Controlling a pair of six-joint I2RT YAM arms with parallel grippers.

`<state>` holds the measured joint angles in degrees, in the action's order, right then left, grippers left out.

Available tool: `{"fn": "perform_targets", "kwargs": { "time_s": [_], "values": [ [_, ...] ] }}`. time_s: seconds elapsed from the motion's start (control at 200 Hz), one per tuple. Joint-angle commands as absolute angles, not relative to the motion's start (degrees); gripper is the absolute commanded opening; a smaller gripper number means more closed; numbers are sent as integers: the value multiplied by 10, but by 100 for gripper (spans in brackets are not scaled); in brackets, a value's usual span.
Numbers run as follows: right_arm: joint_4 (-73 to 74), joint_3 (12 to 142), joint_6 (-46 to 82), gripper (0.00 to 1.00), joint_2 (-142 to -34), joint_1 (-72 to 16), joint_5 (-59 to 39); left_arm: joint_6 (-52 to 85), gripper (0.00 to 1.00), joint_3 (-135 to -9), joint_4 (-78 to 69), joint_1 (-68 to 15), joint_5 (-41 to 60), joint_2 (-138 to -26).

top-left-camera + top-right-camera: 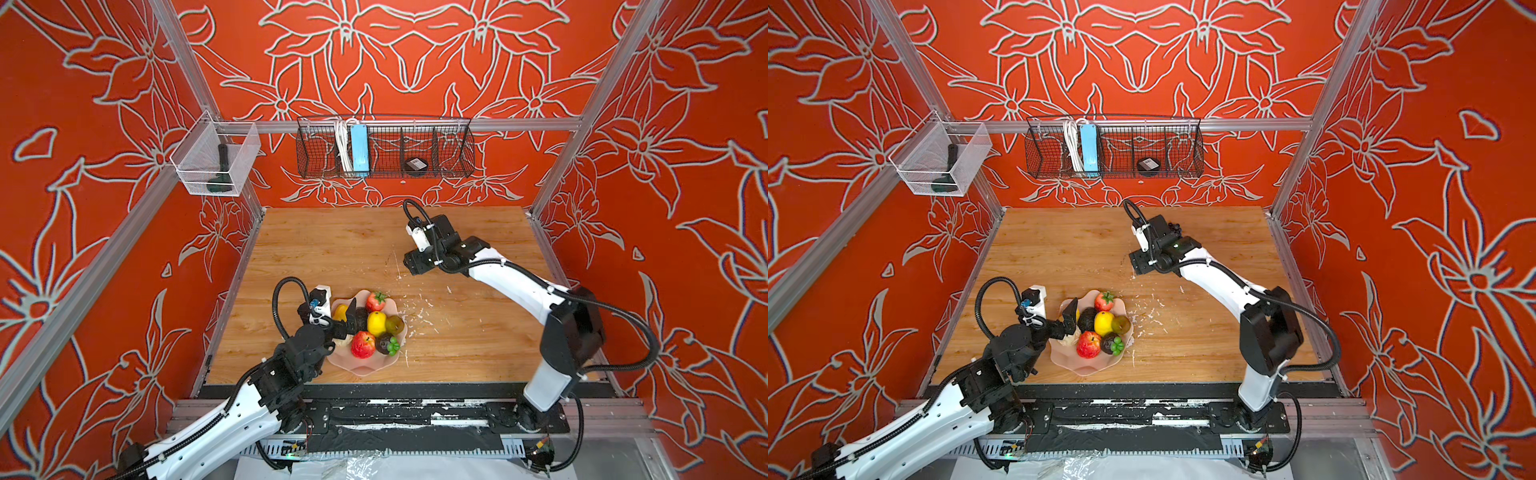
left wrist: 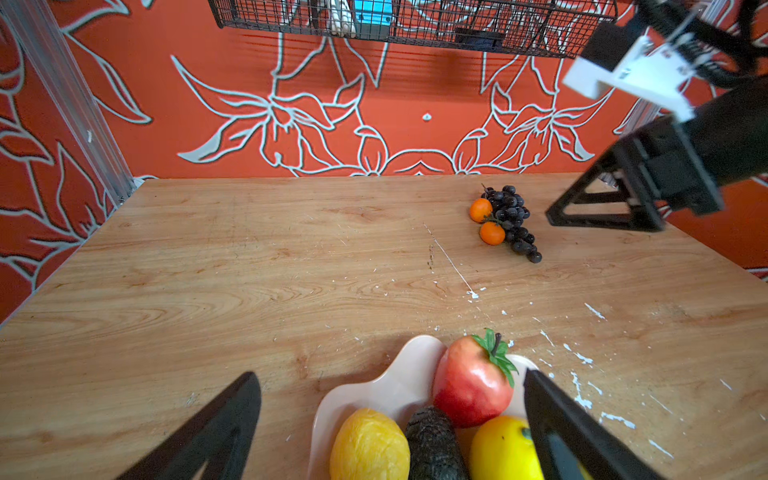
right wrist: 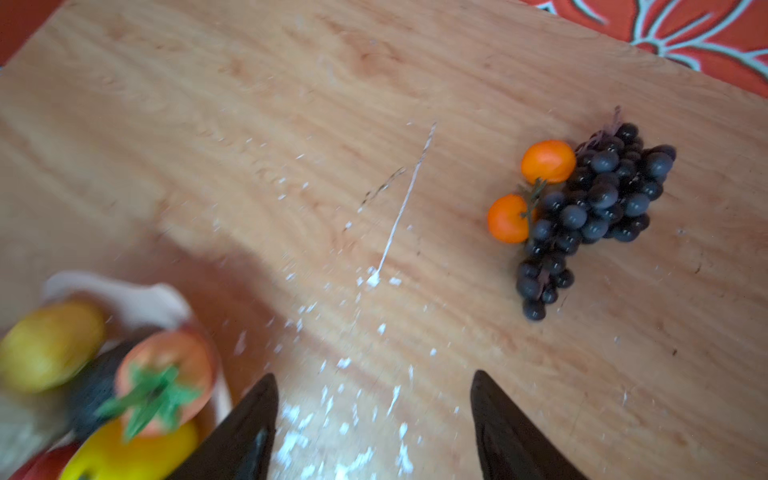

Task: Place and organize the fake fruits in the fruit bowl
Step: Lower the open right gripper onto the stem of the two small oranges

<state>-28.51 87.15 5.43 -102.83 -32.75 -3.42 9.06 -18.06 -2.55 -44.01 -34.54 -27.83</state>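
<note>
Apple, strawberry in fruit bowl; grape bunch touching oranges, behind, on table.

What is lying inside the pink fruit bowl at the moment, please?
The fruit bowl holds a strawberry, two yellow lemons, an avocado, an apple, a mangosteen and a greenish fruit. The left gripper's open fingers cover part of it, half hiding a beige fruit.

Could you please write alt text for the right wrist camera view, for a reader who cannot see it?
A dark grape bunch with two small oranges touching it lies on the wooden table, apart from the blurred pink fruit bowl holding other fruit. The right pincer is open and empty.
</note>
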Motion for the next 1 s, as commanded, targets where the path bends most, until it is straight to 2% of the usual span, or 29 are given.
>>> {"fn": "perform_targets", "kwargs": {
  "time_s": [0.0,0.305,0.56,0.996],
  "values": [
    [-320,927,42,69,-1080,-306,-27,107,98,-184,-24,-435,-337,-276],
    [-364,1044,41,57,-1207,-258,3,121,98,-176,-17,-435,-334,-241],
    [-406,1101,50,54,-1261,-231,-19,125,98,-177,-14,-434,-330,-236],
    [-452,1176,44,40,-1327,-218,-44,124,98,-176,-23,-434,-328,-250]
  ]
}}
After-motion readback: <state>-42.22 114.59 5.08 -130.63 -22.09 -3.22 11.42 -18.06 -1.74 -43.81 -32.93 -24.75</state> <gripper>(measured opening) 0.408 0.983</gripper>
